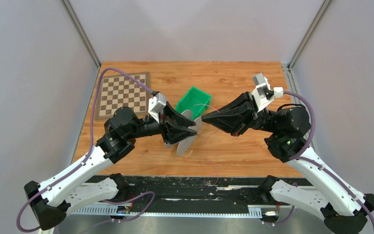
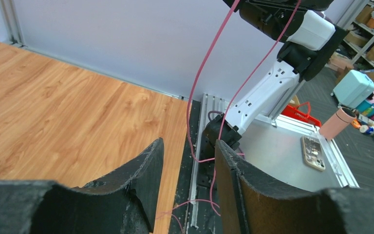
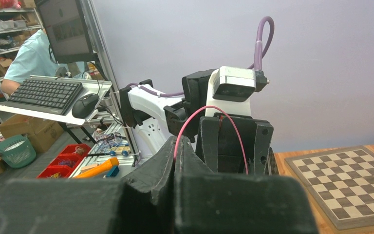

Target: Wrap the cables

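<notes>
My right claw (image 3: 175, 142) is pressed together, pinching the cable (image 3: 213, 107). The thin pink strand comes out from between the fingertips at the centre of the right wrist view and arcs over to the right. My left claw (image 2: 189, 144) is spread. Its two fingers (image 2: 143, 180) stand apart at the bottom of the left wrist view. Two runs of the same pink strand drop from the top of that frame and one shows in the gap. I cannot tell whether it touches either finger.

From above, one pale grey spool (image 1: 185, 146) sits at the middle of the frame, right at the tips of my left claw. Its two discs show on either side of the fingers, and I cannot tell if it rests on the worktop (image 1: 233, 83). My right claw's tip is just to its right.

I can read no writing. A red bag (image 2: 299, 113) at the right of the left wrist view has pale lettering that is too small to read.

There are four containers:
- One green bin (image 1: 193, 101) is just above the spool; only its own green inside shows.
- One green basket (image 3: 12, 150) is at the lower left of the right wrist view.
- Red trays (image 3: 63, 163) of small parts are beside the basket.
- One teal box (image 2: 353, 87) is at the right of the left wrist view.

One chessboard (image 1: 123, 92) lies at the upper left of the worktop. One keyboard (image 3: 46, 93) and one mouse (image 3: 85, 105) sit on a shelf at the left of the right wrist view.
</notes>
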